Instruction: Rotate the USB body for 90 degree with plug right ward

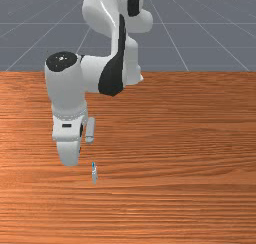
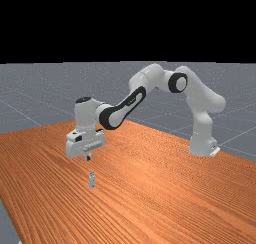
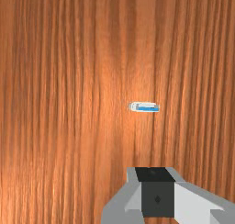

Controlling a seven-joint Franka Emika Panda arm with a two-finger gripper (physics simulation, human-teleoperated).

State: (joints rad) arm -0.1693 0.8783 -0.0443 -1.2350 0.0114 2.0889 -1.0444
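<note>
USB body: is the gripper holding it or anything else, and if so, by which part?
Nothing held. The USB body is on the table, apart from the gripper.

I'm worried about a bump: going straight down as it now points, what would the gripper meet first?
Probably the table, beside the USB body; the gripper looks offset from it, though depth is unclear.

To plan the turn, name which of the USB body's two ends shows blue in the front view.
On the USB body, it is the end nearer the arm's base: the blue end. The opposite end looks whitish there.
</note>
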